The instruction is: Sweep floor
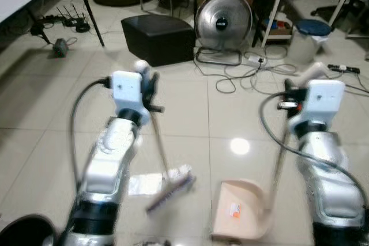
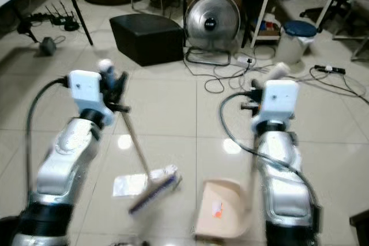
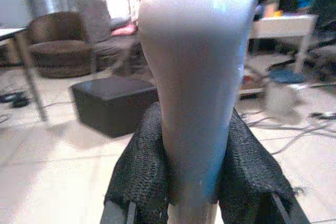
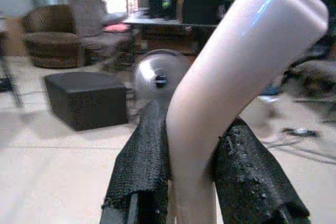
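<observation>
My left gripper (image 1: pixel 149 87) is shut on the white handle (image 3: pixel 197 77) of a broom. Its thin stick slants down to the brush head (image 1: pixel 171 191), which rests on the tiled floor beside a flat white scrap of paper (image 1: pixel 145 184). My right gripper (image 1: pixel 293 96) is shut on the pale handle (image 4: pixel 231 87) of a beige dustpan (image 1: pixel 239 211). The pan lies on the floor right of the brush, with a small orange bit (image 1: pixel 234 211) inside it.
Ahead stand a black box (image 1: pixel 158 37) and a round silver fan (image 1: pixel 223 22) with cables (image 1: pixel 253 73) trailing over the tiles. A white bin (image 1: pixel 308 40) sits at the right by a white table leg. A desk and chargers are at the far left.
</observation>
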Tool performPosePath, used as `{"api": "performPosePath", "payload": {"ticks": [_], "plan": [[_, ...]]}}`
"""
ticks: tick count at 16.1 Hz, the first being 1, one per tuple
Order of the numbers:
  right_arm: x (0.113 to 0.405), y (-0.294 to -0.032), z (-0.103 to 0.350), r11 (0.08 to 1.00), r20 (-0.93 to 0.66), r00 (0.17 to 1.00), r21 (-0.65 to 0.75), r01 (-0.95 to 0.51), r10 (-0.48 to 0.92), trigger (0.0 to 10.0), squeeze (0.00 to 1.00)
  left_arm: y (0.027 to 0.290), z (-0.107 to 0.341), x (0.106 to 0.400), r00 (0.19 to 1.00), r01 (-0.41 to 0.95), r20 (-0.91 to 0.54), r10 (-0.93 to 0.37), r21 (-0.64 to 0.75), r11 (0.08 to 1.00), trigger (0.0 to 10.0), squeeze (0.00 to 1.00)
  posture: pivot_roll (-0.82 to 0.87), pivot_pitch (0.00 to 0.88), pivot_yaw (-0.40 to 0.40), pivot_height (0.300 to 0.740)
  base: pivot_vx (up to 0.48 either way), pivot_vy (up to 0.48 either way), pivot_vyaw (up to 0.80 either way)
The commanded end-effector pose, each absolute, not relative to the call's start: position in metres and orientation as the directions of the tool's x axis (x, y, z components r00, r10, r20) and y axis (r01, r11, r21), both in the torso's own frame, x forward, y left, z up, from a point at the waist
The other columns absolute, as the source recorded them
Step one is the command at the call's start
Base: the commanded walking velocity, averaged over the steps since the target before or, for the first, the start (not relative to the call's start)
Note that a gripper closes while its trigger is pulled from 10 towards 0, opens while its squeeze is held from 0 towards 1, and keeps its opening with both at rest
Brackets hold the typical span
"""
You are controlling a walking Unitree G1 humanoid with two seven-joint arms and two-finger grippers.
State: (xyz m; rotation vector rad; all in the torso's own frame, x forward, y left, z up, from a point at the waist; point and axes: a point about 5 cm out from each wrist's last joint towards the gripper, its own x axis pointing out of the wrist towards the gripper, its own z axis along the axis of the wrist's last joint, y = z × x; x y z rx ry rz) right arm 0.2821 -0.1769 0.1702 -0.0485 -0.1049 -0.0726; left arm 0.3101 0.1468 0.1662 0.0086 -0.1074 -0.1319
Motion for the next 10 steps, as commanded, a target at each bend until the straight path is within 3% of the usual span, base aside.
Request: {"api": "performPosePath", "payload": {"ticks": [1,4,10], "plan": [[0.2813,-0.1821,0.1801,0.995,0.146,0.985,-0.018,0.096,-0.092,10.0,0.0,0.1436,0.1748,0.312,0.979,0.14,0.147,-0.142,0.028,0.99,10.0,0.0,-0.02,0.05,0.054,0.74,0.368,0.0,-0.58],[0.2828,-0.1829,0.1815,0.995,0.152,0.984,-0.027,0.098,-0.093,10.0,0.0,0.1425,0.1774,0.3161,0.978,0.139,0.156,-0.141,0.025,0.99,10.0,0.0,-0.02,0.048,0.056,0.74,0.369,0.0,-0.78],[0.2873,-0.1831,0.1822,0.992,0.162,0.983,-0.075,0.098,-0.085,10.0,0.0,0.147,0.1762,0.318,0.98,0.114,0.159,-0.116,0.021,0.993,10.0,0.0,-0.02,0.048,0.052,0.74,0.368,0.0,0.0]]}}
